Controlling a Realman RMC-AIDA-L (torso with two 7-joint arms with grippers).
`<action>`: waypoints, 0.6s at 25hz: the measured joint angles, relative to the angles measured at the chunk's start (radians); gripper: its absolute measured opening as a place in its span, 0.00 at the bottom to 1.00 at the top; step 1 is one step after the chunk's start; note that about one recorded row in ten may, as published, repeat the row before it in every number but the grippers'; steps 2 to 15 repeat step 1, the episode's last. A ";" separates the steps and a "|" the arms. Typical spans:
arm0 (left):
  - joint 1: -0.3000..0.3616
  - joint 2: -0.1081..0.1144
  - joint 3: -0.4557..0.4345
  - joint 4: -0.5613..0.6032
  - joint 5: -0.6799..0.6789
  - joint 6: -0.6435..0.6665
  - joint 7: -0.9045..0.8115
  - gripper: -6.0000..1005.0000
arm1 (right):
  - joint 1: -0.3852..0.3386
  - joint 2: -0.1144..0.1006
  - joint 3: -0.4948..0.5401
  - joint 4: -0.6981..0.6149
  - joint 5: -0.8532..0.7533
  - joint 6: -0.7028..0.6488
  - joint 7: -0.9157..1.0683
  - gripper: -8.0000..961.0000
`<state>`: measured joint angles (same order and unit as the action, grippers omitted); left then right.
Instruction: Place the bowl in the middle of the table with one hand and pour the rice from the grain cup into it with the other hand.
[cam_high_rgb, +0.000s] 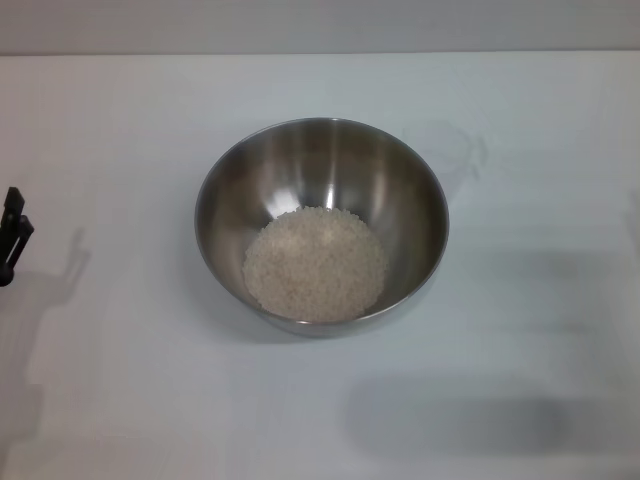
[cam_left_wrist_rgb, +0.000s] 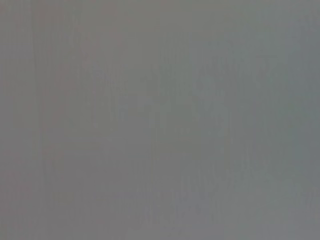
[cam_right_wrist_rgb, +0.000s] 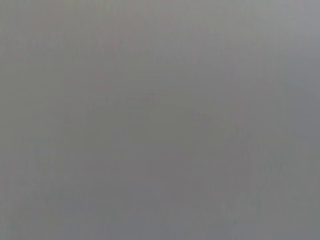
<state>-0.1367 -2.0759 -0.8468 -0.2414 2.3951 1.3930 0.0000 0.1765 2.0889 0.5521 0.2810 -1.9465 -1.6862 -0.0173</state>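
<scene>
Steel round bowl (cam_high_rgb: 322, 225) holding rice (cam_high_rgb: 315, 264) sits mid-desk (cam_high_rgb: 120, 400), three o'clock from the left hand (cam_high_rgb: 12, 235), which is empty, though whether it is open I cannot tell.

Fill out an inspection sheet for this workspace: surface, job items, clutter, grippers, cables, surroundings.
Surface: white table, plain, with soft shadows on its near right part.
Bowl: steel bowl upright near the table's middle.
Rice: the rice lies heaped in the bowl's bottom; no spilled grains seen.
Grain cup: clear grain cup stands on the table behind the bowl's right side, looks empty.
Clutter: nothing seen.
Grippers: left gripper shows only partly at the head view's left edge, away from the bowl; right gripper out of view. Both wrist views show only a flat grey field.
Cables: nothing seen.
Surroundings: pale wall behind the table's far edge.
</scene>
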 joint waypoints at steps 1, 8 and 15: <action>0.000 0.000 0.000 0.000 0.000 0.000 0.000 0.86 | 0.000 0.000 0.000 0.000 0.000 -0.012 0.000 0.88; 0.000 0.000 0.000 0.000 0.000 0.000 0.000 0.86 | 0.000 0.000 0.000 0.000 0.000 -0.012 0.000 0.88; 0.000 0.000 0.000 0.000 0.000 0.000 0.000 0.86 | 0.000 0.000 0.000 0.000 0.000 -0.012 0.000 0.88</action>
